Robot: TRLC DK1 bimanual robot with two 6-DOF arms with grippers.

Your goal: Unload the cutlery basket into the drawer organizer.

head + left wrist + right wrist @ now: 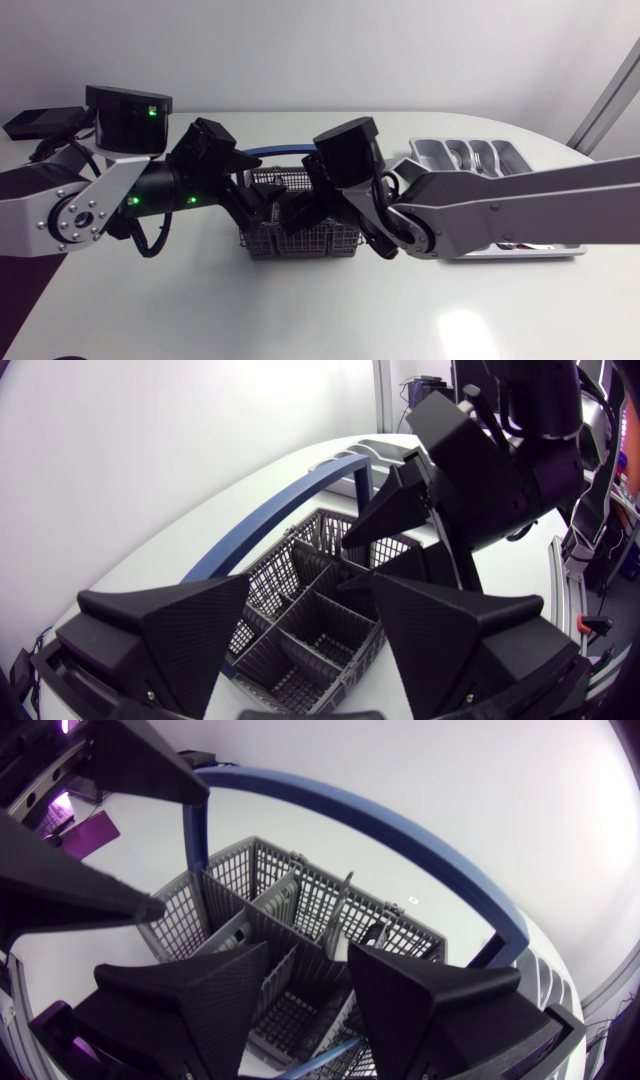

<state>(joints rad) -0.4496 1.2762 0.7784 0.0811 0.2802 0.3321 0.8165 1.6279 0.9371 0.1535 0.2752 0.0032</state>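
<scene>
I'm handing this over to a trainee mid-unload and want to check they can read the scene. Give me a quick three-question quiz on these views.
1. True or false: the left gripper is shut on the cutlery basket's handle.
2. Where does the drawer organizer lie? A) on the robot's right of the basket; B) on its left; C) under it.
3. What colour is the handle?

Key: 1 false, its fingers stand open above the basket with nothing held; 2 A; 3 blue.
</scene>
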